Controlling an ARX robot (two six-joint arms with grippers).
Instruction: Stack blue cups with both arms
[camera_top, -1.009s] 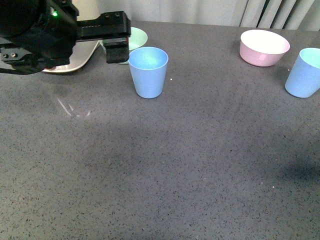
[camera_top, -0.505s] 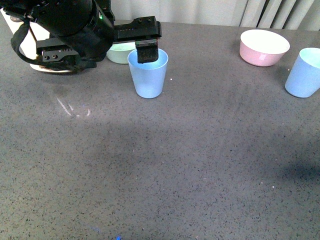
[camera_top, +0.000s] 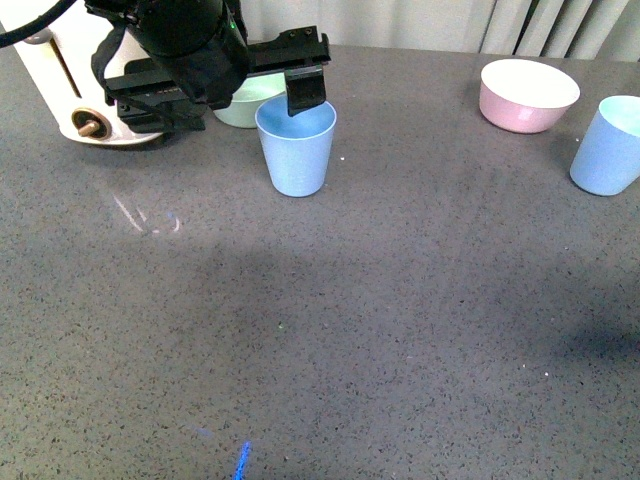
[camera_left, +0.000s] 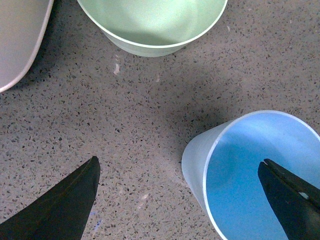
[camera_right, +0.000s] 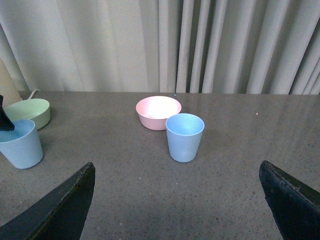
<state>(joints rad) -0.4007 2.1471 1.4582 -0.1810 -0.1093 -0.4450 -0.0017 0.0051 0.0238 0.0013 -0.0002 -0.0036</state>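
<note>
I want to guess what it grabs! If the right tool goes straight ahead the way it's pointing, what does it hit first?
Probably the blue cup, standing in the middle ahead of the open right tool in its wrist view. The pink bowl sits behind it. Depth is unclear.

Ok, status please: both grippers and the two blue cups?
Left gripper open, fingers astride wall of left cup. Right gripper open, empty, short of right cup. Both cups upright, unstacked. Green bowl close behind left cup.
</note>
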